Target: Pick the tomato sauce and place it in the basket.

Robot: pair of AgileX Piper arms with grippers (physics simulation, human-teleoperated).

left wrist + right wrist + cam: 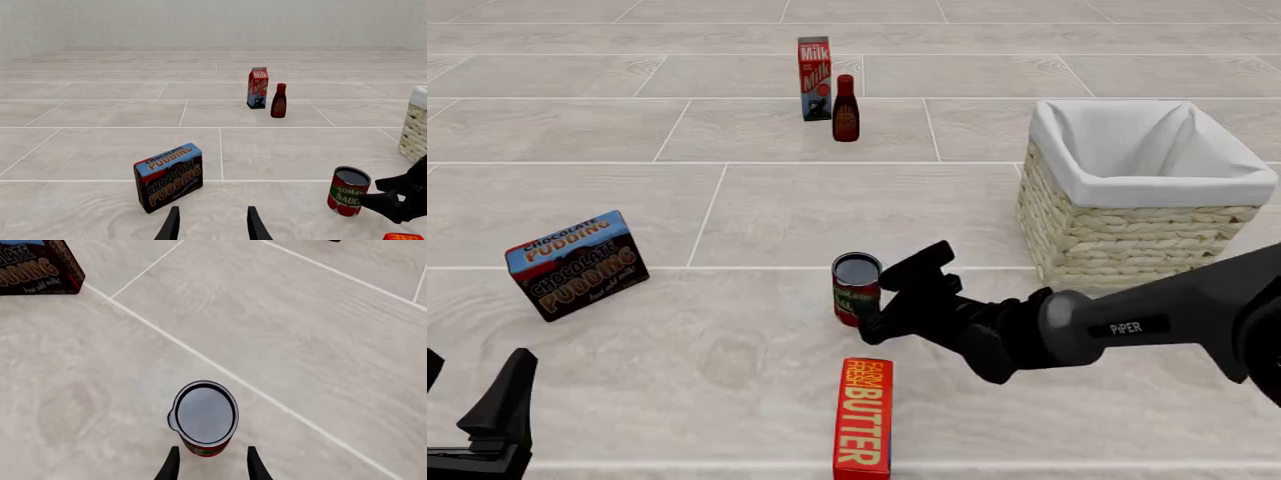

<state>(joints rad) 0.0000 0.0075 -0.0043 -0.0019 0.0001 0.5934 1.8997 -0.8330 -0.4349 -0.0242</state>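
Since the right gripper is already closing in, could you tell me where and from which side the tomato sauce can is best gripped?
Grip the tomato sauce across its round side wall, about mid-height on the label. It stands upright, so a level approach from the basket side, where the right gripper already is, looks best. The right wrist view shows the open fingers straddling the can's near side; ease forward, then close.

The floor is laid in large pale beige-grey stone-look tiles with faint mottled veining, set in long rows and parted by thin white grout lines. It stretches far back, flat and even. At its far end, in the left wrist view, stands a plain off-white wall with a fine, faint texture. The light is soft and even, casting only weak, short shadows on the tiles.
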